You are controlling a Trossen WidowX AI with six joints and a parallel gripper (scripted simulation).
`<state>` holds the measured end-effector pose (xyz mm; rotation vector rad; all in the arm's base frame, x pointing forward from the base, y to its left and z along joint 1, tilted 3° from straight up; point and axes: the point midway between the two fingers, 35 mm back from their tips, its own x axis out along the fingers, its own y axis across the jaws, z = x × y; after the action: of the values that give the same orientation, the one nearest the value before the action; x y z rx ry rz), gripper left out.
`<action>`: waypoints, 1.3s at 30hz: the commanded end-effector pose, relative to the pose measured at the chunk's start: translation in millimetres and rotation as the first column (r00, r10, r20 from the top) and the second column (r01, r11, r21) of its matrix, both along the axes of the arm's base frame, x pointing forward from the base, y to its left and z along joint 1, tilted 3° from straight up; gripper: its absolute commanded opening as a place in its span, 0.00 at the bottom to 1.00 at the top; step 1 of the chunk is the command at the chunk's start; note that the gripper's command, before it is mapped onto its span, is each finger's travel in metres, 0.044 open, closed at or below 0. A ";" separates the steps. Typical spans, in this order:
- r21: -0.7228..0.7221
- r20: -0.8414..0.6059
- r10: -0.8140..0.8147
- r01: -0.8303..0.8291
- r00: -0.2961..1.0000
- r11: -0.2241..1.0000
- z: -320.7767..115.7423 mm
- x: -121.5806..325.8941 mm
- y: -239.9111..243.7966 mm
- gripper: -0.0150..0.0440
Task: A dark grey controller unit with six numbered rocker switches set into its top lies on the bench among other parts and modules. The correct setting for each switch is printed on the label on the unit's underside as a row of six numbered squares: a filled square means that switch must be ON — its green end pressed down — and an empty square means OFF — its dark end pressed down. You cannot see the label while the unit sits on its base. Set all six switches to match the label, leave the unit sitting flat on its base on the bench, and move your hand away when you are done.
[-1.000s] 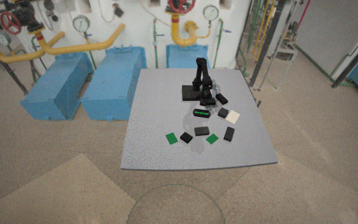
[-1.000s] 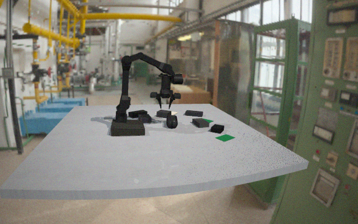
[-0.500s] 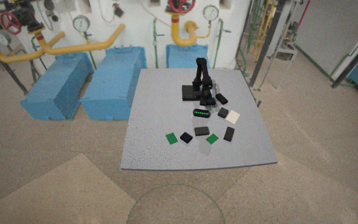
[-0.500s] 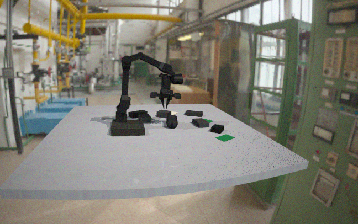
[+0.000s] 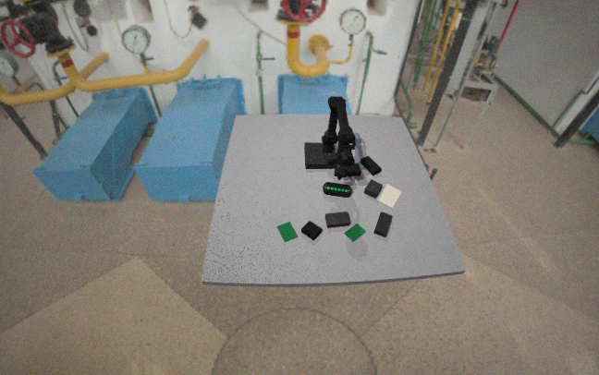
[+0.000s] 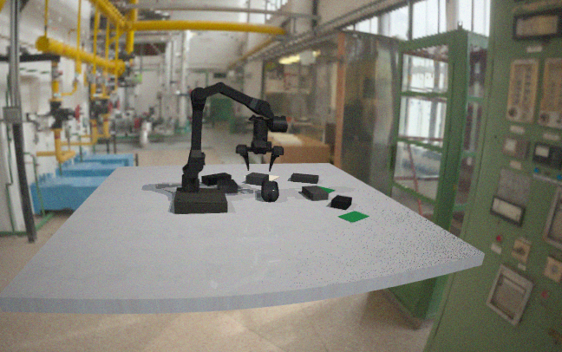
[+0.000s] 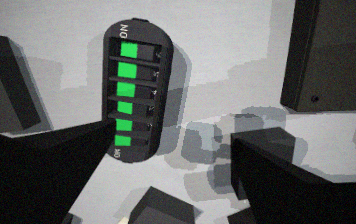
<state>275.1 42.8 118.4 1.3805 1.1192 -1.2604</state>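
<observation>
On the worktop (image 5: 259, 185) (image 6: 173, 260) (image 7: 225, 30), one controller (image 5: 337, 189) (image 6: 270, 191) (image 7: 136, 90) with six switches (image 7: 126, 89), six green ends in view, plus six loose dark boxes (image 5: 337, 219) (image 6: 315, 192) (image 7: 160, 209), two green plates (image 5: 355, 232) (image 6: 353, 217) and one cream plate (image 5: 389, 196) (image 6: 273, 178). Also one arm (image 5: 339, 117) (image 6: 197, 126) on one base block (image 5: 311, 162) (image 6: 200, 203) (image 7: 325, 55), with one end effector (image 6: 259, 170) (image 7: 176, 135) and two fingers (image 6: 247, 161). Around all that, in the top view, three blue cabinets (image 5: 189, 139), three round gauges (image 5: 136, 39), two red handwheels (image 5: 18, 38), and just one worktop among the lot.
</observation>
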 end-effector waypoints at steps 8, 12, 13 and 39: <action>0.001 -0.121 0.006 -0.006 0.993 1.000 -8.5 48.0 -22.6 0.64; 0.016 -0.192 0.006 -0.003 0.981 1.000 -22.2 75.4 -41.7 0.47; 0.020 -0.209 0.007 -0.003 0.978 1.000 -26.6 81.5 -46.9 0.42; 0.038 -0.273 0.017 -0.007 0.962 0.999 -61.1 101.8 -64.6 0.25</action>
<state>377.2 -22.8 67.0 1.2545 1.3255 -1.4561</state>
